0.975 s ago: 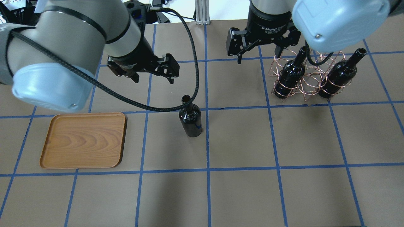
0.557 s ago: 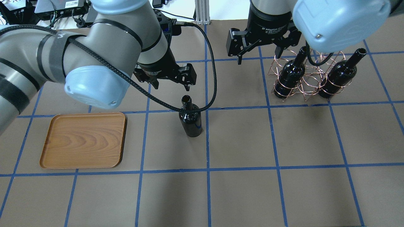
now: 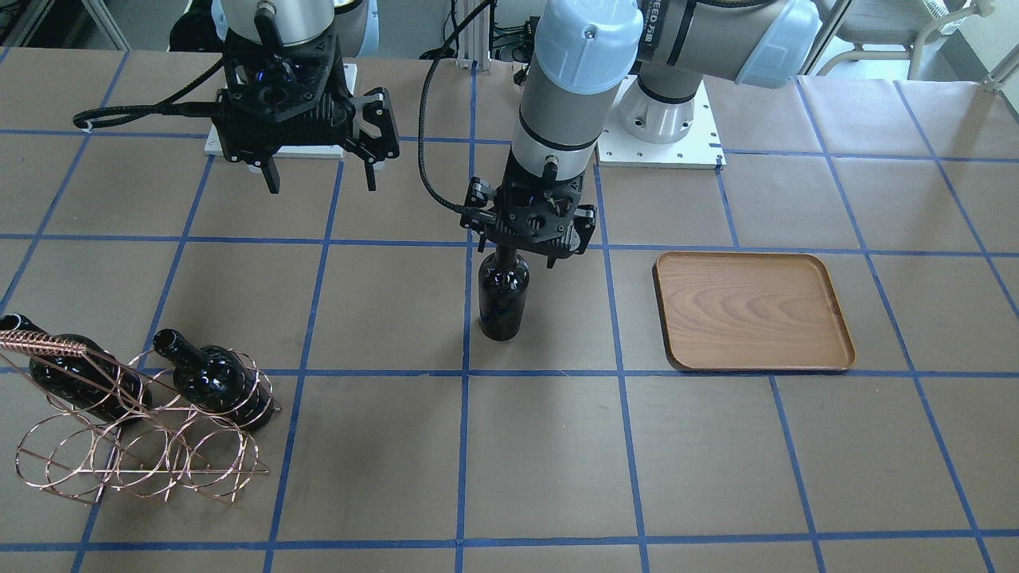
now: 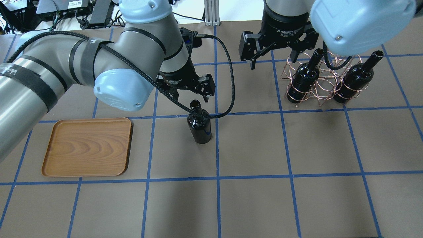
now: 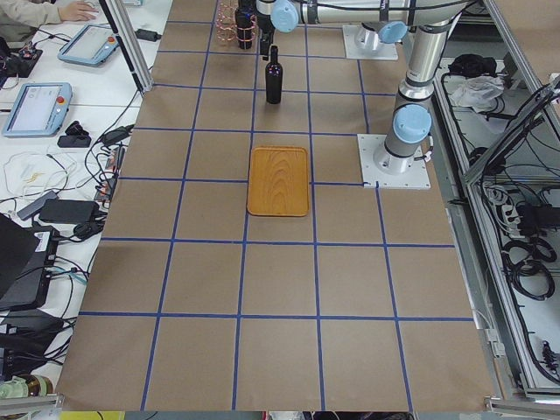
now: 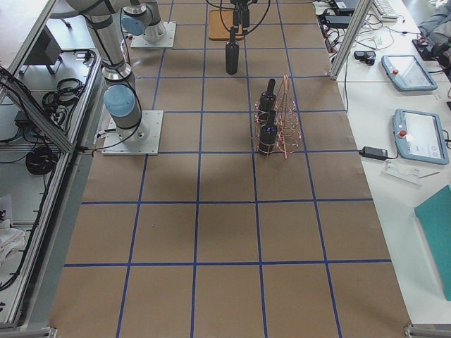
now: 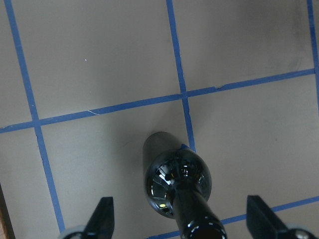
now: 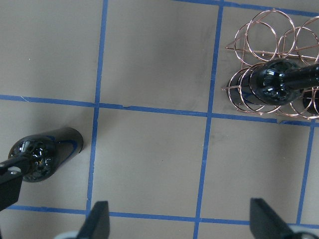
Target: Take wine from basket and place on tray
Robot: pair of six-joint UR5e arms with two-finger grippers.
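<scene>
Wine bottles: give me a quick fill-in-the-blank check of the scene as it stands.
The basket holds ___ bottles.
The wine between basket and tray stands ___ on the table.
The left gripper over its neck is ___.
The right gripper, holding nothing, is ___.
Missing: two; upright; open; open.

- Table (image 4: 297, 148): brown surface, blue tape grid.
- Tray (image 4: 87, 147): flat, near left.
- Wine bottle (image 4: 199, 124): upright, centre.
- Basket (image 4: 325, 86): far right, holding two bottles (image 4: 302, 81).

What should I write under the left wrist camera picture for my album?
Looking down past the open left gripper at the upright wine bottle on the blue-taped table.
</scene>
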